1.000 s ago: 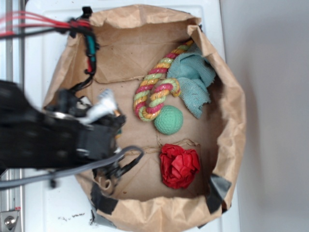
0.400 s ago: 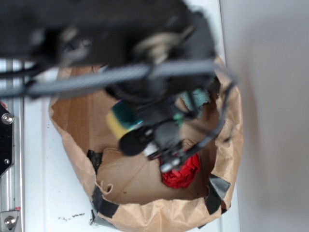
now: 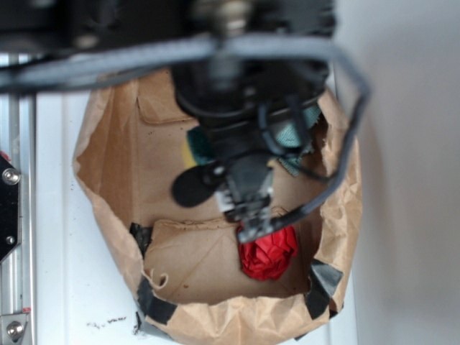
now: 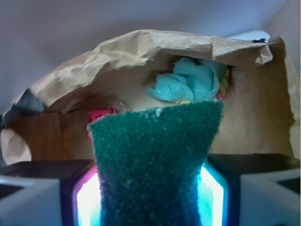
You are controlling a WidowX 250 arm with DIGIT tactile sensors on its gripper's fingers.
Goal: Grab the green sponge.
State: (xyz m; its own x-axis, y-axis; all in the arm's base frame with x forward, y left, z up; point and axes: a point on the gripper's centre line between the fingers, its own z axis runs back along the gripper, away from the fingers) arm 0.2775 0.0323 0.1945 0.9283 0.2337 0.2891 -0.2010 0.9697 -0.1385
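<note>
The green sponge (image 4: 155, 155) fills the middle of the wrist view, its dark-green scouring face toward the camera. My gripper (image 4: 148, 188) is shut on it, and the pad narrows where the two lit fingers press its sides. In the exterior view the blurred black arm (image 3: 237, 86) hangs over the paper bag. Only a slice of the sponge (image 3: 197, 146) shows beneath it, green with a yellow edge on its left. The fingers themselves are hidden under the arm there.
A brown paper bag (image 3: 108, 165) with rolled walls sits on a white surface (image 3: 57, 251). Inside lie a red crumpled item (image 3: 269, 251) at the front and a teal rag (image 4: 188, 80) toward the back right. Black cables (image 3: 338, 165) loop down near the bag's right wall.
The arm swung from the bag's left side to over its middle, carrying the sponge. Since 0.4 s ago the sponge has shifted slightly toward the back of the bag.
</note>
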